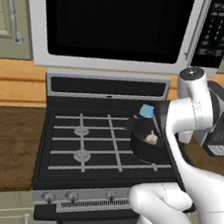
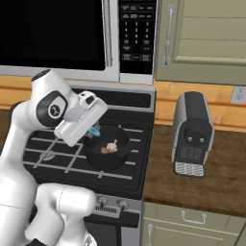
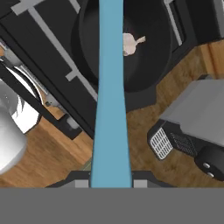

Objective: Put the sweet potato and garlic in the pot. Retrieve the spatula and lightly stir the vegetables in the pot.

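Above the pot (image 3: 148,57), the fingers (image 3: 140,183) are clamping the spatula (image 3: 111,87), its handle running toward twelve o'clock over the garlic (image 3: 131,43).

Arm: white, folded high, forearm angled downward. Hand (image 2: 92,129): tilted down, fingers clamped on the spatula (image 3: 111,94) handle.

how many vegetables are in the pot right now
2 that I can make out: the garlic lies on the floor of the pot, beside the spatula. The spatula crosses the pot, and what looks like the sweet potato lies next to the garlic.
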### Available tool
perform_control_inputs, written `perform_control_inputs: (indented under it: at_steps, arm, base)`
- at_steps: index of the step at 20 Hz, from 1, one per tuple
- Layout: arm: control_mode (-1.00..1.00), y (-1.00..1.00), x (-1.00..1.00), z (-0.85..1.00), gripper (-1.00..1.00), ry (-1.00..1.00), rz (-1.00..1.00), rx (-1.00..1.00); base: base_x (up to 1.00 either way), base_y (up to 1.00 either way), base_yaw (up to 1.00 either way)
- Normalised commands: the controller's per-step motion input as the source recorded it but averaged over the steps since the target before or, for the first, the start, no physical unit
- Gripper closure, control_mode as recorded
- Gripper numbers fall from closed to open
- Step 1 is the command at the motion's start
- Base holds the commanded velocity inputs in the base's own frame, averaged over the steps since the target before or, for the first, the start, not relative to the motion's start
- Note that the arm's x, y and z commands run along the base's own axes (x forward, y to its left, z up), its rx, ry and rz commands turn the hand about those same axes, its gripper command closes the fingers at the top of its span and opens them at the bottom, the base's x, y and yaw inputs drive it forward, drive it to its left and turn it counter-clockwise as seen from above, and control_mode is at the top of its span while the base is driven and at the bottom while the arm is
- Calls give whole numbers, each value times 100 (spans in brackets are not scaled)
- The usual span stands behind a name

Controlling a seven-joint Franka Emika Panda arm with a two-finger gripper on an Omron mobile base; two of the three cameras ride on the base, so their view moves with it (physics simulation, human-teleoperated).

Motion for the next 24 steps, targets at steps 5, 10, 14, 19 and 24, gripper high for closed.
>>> perform_control_inputs:
  at_steps: [5, 10, 14, 19, 24]
  arm:
    - [-100, 0, 1, 0, 100, 15, 20, 0]
    - [-100, 0, 0, 0, 100, 12, 16, -1]
    - [-100, 0, 0, 0, 100, 1, 3, -9]
    - [-100, 0, 0, 0, 100, 0, 1, -15]
    - [-100, 0, 0, 0, 100, 0, 14, -13]
  base:
    - [0, 0, 0]
    - [0, 0, 0]
    - [0, 0, 0]
    - [0, 0, 0]
    - [0, 0, 0]
